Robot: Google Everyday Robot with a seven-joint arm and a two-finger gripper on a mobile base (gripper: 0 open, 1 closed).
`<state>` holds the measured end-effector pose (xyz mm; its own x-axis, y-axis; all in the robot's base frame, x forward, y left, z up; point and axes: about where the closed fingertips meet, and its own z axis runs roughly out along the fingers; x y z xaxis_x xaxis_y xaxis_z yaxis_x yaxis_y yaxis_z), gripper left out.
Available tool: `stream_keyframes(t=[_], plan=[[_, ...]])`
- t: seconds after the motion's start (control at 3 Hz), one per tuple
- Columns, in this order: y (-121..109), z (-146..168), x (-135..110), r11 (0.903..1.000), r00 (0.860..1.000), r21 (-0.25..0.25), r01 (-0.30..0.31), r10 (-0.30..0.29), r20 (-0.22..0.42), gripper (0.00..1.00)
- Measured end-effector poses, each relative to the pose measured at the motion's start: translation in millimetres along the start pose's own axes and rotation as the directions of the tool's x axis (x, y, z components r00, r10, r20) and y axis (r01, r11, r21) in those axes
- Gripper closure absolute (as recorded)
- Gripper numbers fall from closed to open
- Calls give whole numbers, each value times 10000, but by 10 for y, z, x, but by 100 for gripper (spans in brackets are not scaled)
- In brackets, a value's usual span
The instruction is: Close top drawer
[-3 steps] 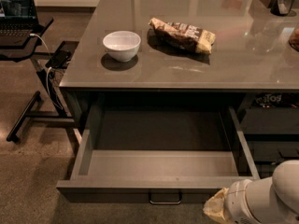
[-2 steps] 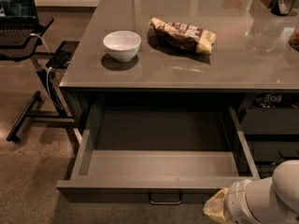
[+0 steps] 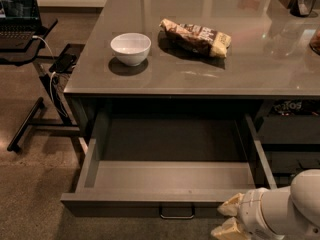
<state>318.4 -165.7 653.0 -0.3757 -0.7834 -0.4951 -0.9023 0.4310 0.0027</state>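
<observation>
Cream-tipped hand [image 3: 229, 219], its arm cut off at the frame's corner, hid the right end of the top drawer [image 3: 170, 184] front, released, tips apart, grasping nothing. The drawer stood pulled out. Above it the worktop [image 3: 200, 76] bore a white bowl [image 3: 130, 48] and a snack bag [image 3: 195, 36].

On the table [image 3: 260, 69] sit one white bowl [image 3: 130, 48] and one chip bag [image 3: 196, 36], under its top is one top drawer [image 3: 170, 196], and at its front right corner is one gripper [image 3: 226, 219].
</observation>
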Motion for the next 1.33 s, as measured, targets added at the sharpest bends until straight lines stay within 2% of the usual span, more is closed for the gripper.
stream_keyframes(t=[0.33,1.0,1.33], plan=[[-89,16,-100,9995,9993,218,223,-229,280,11],[-729,177,-440,9957,9939,800,476,-552,957,58],[-1101,367,-477,9947,9958,950,384,-459,786,81]])
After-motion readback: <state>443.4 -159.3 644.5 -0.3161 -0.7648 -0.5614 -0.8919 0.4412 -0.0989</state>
